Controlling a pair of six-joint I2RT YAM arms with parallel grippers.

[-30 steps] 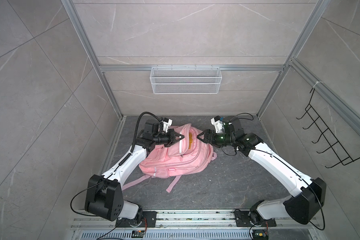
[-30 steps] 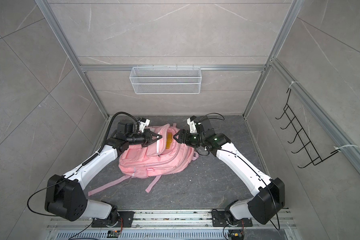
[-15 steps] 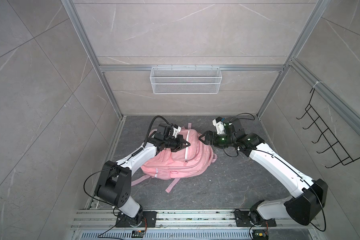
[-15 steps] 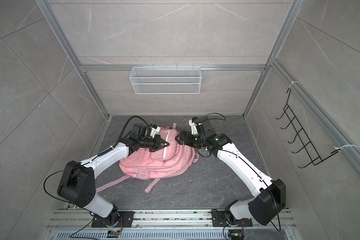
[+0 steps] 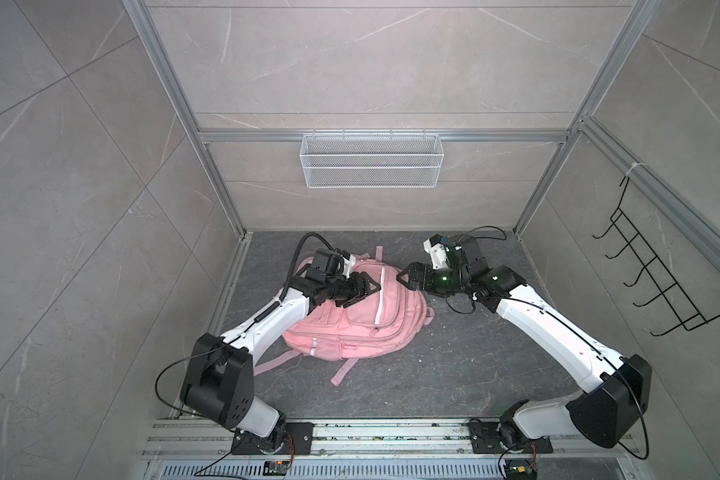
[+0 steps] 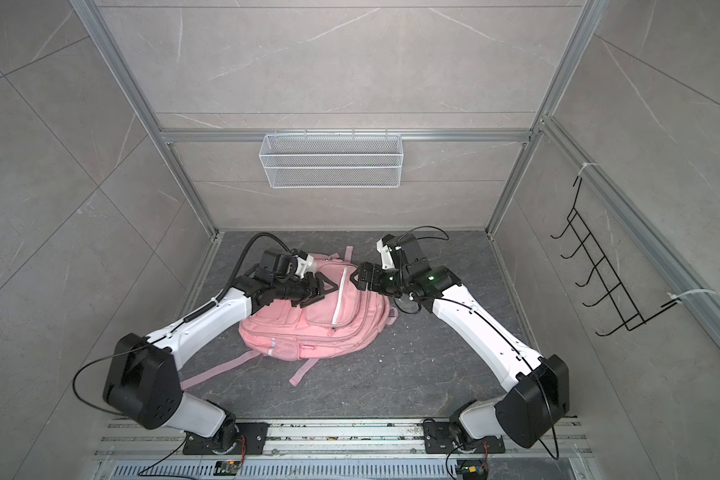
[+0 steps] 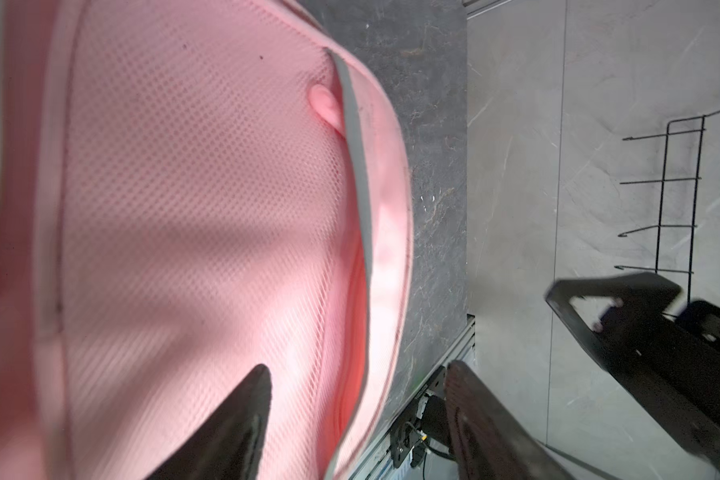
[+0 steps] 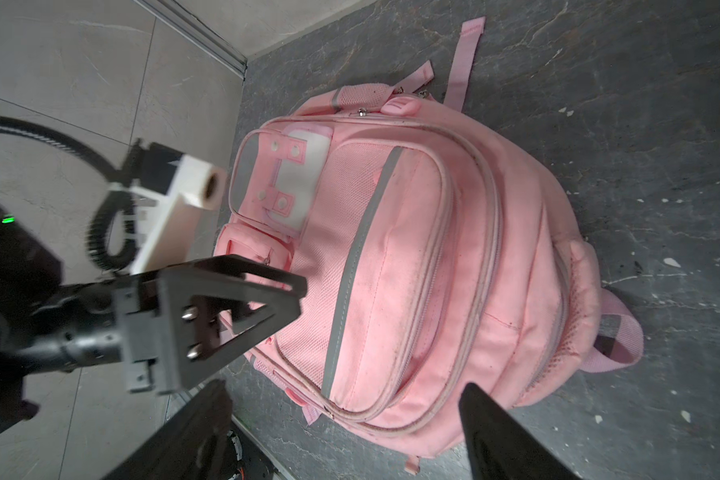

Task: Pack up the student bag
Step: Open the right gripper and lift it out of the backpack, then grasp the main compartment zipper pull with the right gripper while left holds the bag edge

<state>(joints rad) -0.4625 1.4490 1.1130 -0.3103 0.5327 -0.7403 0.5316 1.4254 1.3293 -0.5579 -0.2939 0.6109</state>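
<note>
Left gripper (image 5: 364, 291) and right gripper (image 5: 404, 279) face each other, jaws open and empty. The closed student bag (image 5: 362, 324) lies just beneath them, likely packed.

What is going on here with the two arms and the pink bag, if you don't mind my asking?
Two robot arms are working at the pink student bag, which lies front-up on the dark floor. The left gripper hovers open over the bag's front, near the white strip. The right gripper is open just off the bag's edge on the other side. Neither holds anything. The zips look closed, and no loose items to pack are in view.
</note>
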